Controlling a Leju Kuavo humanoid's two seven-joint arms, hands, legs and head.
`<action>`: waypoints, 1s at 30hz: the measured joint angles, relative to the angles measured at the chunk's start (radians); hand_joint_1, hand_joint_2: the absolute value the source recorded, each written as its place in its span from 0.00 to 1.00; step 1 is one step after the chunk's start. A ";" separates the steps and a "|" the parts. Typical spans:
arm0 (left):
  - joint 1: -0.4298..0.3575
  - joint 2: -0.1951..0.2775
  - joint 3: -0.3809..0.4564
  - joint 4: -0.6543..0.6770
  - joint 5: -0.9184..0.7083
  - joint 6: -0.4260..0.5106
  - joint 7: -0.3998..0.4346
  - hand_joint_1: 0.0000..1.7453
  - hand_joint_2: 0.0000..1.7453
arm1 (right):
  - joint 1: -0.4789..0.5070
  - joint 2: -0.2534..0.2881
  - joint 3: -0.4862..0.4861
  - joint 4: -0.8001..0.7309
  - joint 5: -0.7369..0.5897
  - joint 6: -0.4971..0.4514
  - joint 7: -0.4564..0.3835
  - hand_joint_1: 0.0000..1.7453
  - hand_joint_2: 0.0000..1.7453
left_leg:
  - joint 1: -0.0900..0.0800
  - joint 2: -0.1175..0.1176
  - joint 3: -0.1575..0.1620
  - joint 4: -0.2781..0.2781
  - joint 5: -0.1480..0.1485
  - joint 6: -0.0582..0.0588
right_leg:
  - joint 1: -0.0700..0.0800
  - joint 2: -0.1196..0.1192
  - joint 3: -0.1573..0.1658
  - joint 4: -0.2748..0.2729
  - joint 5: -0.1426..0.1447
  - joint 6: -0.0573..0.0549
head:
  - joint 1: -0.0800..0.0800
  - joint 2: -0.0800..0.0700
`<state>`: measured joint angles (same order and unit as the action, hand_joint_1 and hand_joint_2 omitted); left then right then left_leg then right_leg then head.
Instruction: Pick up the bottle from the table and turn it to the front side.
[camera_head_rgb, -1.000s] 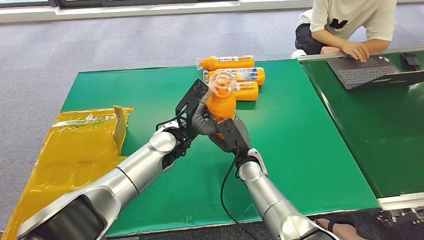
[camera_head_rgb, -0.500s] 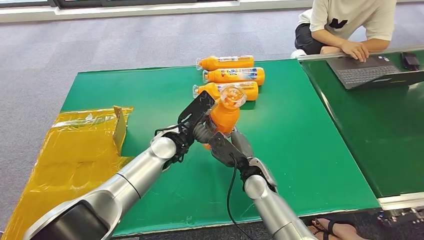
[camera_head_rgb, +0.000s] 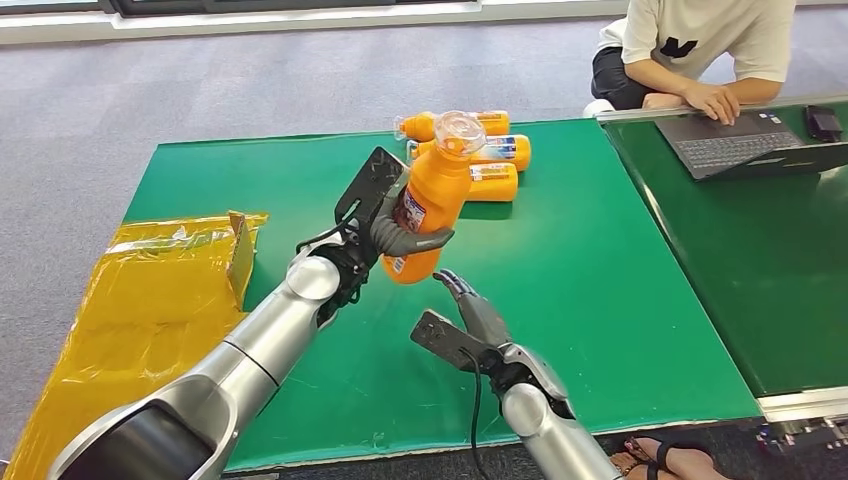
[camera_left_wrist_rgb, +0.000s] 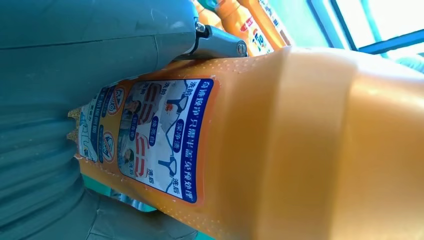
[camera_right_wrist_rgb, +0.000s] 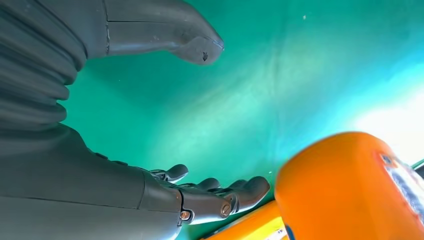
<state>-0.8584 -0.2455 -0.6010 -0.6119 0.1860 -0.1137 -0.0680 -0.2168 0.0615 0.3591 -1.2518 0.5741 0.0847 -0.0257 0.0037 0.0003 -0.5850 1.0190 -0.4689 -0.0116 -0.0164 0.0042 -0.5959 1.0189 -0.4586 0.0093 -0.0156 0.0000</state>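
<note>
Above the green tabletop's middle, left hand fingers are grasping the smooth, likely slippery orange plastic bottle mid-body, right hand hanging released.

Orange bottle, clear cap, blue-edged label, tilted, raised above green table

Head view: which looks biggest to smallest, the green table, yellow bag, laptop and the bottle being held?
1. green table
2. yellow bag
3. laptop and held bottle: too close to rank; the bottle is nearer the camera.
</note>
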 joint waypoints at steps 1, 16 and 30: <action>0.002 0.001 0.005 -0.002 -0.003 0.000 0.000 1.00 1.00 | 0.003 -0.005 0.002 -0.006 0.000 0.002 -0.002 0.00 1.00 | 0.000 0.000 0.000 0.000 0.000 0.000 | 0.000 0.000 0.000 0.000 0.000 0.000 | 0.000 0.000; 0.036 0.020 0.071 -0.065 -0.129 0.035 -0.006 1.00 1.00 | 0.003 -0.081 0.039 -0.041 0.009 0.012 -0.006 0.00 1.00 | 0.000 -0.001 -0.001 0.000 0.000 0.000 | 0.000 -0.001 0.000 0.000 0.000 0.000 | 0.000 0.000; 0.102 0.100 0.080 -0.264 -0.556 0.208 0.039 1.00 1.00 | 0.021 -0.216 0.063 -0.069 -0.007 -0.002 0.000 0.00 1.00 | 0.000 -0.003 -0.002 0.000 0.000 0.000 | 0.000 -0.003 0.000 0.000 0.000 0.000 | 0.000 0.000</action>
<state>-0.7564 -0.1459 -0.5215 -0.8761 -0.3702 0.0945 -0.0285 -0.1958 -0.1542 0.4223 -1.3205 0.5668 0.0822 -0.0261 0.0036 -0.0029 -0.5866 1.0192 -0.4687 -0.0112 -0.0167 0.0013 -0.5962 1.0187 -0.4587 0.0094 -0.0156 0.0000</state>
